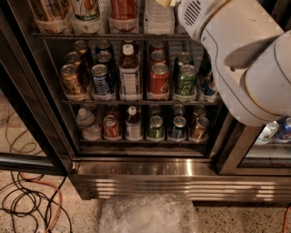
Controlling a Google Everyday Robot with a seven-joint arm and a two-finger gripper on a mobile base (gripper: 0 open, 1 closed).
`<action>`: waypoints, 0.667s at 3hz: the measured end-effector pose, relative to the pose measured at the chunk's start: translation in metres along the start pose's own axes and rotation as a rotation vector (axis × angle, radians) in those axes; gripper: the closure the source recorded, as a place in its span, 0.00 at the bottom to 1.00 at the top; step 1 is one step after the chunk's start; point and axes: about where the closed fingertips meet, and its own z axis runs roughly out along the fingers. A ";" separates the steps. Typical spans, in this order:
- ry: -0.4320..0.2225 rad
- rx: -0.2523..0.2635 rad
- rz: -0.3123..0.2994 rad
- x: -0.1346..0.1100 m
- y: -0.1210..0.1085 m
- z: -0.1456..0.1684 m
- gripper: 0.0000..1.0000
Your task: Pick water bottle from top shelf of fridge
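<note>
Hand (164, 2) at top edge, above water bottle (159, 22)

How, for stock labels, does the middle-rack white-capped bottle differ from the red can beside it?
The bottle is taller, white-capped; the red can is shorter, metal-topped. The bottle has a pale label; the can is red. Both stand upright. The gripper is up at the top shelf.

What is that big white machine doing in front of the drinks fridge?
A robot's white arm is stretched up to the top shelf of the fridge, right beside the clear ribbed water bottle standing in its tray. Its end effector is beyond the top edge of the view, so no grasp can be confirmed. The cans on the lower racks stand in rows.
</note>
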 end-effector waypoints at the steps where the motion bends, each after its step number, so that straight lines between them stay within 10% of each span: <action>1: 0.000 0.000 0.000 0.000 0.000 0.000 0.14; 2: 0.063 -0.028 -0.063 0.017 0.002 -0.008 0.09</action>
